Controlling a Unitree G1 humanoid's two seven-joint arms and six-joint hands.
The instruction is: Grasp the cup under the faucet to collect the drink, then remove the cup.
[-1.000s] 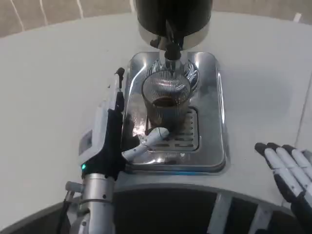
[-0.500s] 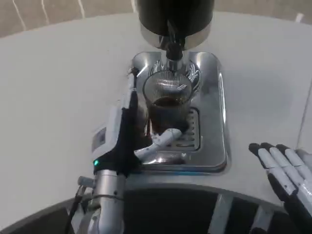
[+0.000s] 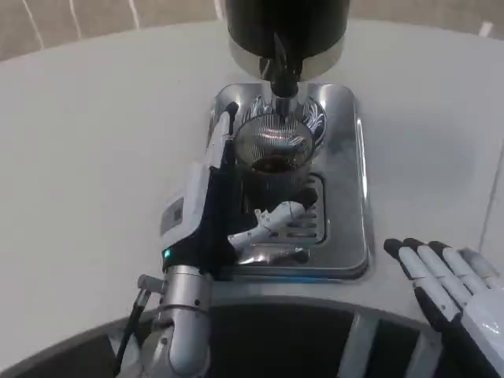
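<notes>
White table point(image 3: 94, 142): left robot hand point(image 3: 216, 201) partly hides cup point(image 3: 272, 157).

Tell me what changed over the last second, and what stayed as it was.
The left hand moved right, toward the cup, its fingers still open beside the ribbed glass cup. The right hand slid left across the table, fingers spread. The cup stayed on the steel drip tray under the faucet, with dark drink inside.
</notes>
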